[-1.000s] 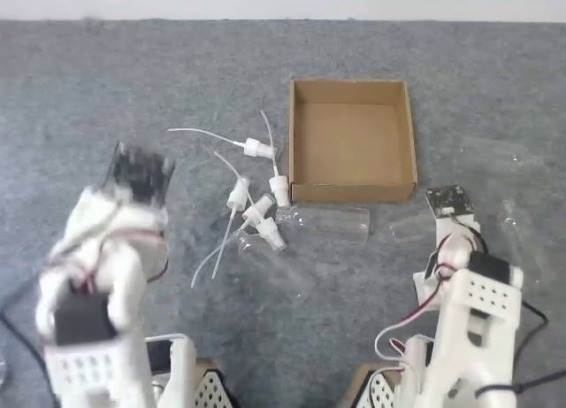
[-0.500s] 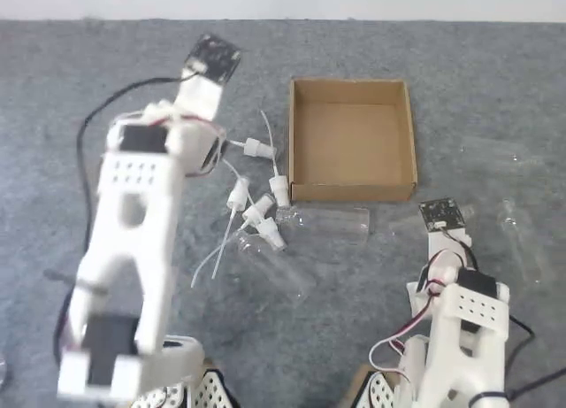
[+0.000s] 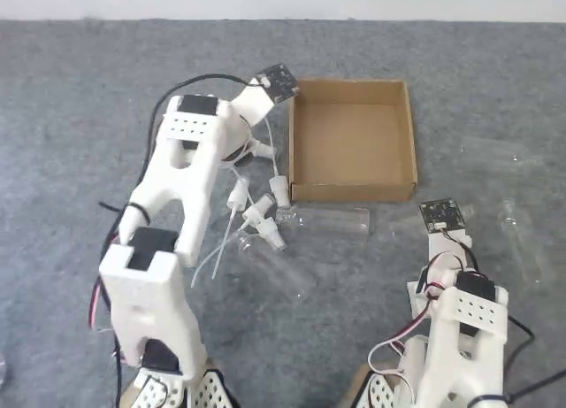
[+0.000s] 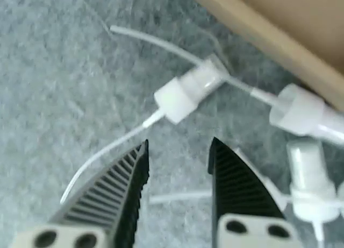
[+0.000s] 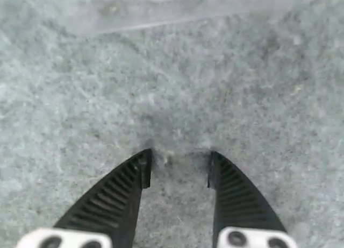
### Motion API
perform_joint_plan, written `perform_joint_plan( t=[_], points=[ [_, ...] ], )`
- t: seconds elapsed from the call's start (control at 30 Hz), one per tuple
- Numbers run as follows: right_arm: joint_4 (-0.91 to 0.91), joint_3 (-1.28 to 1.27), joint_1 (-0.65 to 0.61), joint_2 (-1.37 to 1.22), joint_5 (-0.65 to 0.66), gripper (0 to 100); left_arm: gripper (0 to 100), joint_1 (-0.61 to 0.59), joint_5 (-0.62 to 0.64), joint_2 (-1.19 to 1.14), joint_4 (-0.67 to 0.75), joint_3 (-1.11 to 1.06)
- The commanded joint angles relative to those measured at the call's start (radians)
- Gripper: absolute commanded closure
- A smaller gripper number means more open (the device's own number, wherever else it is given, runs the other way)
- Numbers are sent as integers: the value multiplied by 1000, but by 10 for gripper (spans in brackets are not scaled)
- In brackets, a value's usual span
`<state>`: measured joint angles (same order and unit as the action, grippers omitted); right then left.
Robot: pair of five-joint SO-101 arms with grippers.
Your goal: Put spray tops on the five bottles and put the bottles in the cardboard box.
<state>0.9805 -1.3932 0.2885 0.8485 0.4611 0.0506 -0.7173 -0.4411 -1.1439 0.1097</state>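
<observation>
Spray tops (image 3: 258, 200): five are lying loose in a cluster on the tabletop (image 3: 80, 116), just beside the near left corner of the cardboard box (image 3: 352, 192), their thin tubes trailing toward the left edge.
Nearest top (image 4: 185, 92): it is lying on its side just ahead of my left pincer (image 4: 177, 151), not touching it, with two more tops close by near the box wall.
Bottles (image 3: 329, 222): the clear ones are lying on their sides. Two are resting by the cluster along the box's near wall, and others are lying toward the right edge. I cannot count them surely, and none seems to be wearing a top.
Box state: it is sitting open toward the far edge, and no bottle is lying in it yet.
Left pincer: I am holding it spread open and empty, low over the tops.
Right pincer (image 5: 177, 156): I am holding it open too, gripping nothing, low over bare tabletop with a clear bottle (image 5: 145, 6) just ahead.
Step in hand: I am judging this as the very start, with me lining up on a first top to pick.
Next move: I am thinking the left jaws need to drop around that top's collar, not its tube, while the right takes a bottle to meet it.
</observation>
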Motion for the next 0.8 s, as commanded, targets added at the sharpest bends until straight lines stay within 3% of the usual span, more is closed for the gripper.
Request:
perform_joint_plan(
  t=[0.0, 0.43, 0.6, 0.77],
  points=[
    [-25, -2, -7, 15, -9, 860, 832, 35, -12, -32, 23, 116],
    [-28, -2, -7, 15, -9, 860, 835, 35, -9, -267, 78, 278],
    [-28, -3, -7, 15, -9, 860, 908, 35, -5, -293, 71, 278],
    [-28, -3, -7, 15, -9, 860, 957, -8, 115, -249, -44, 305]
  ],
)
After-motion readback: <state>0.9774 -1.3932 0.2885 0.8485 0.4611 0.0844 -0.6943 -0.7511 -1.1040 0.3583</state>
